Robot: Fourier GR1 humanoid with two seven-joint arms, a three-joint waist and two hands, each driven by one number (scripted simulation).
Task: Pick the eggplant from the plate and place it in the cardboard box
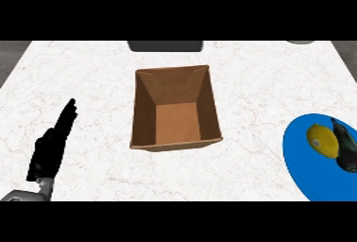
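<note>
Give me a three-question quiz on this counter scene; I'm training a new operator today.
1. True or false: the eggplant already lies inside the cardboard box.
2. What shares the blue plate with the eggplant? A) a lemon B) a carrot C) a cup
3. Which hand shows, and how are its fingers?

Key:
1. False; it lies on the plate.
2. A, the lemon.
3. The left hand, fingers straight, at the view's left.

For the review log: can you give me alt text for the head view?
An open cardboard box stands mid-counter; a blue plate at the right edge holds a dark eggplant beside a lemon. The left hand rests at lower left, fingers straight.
</note>
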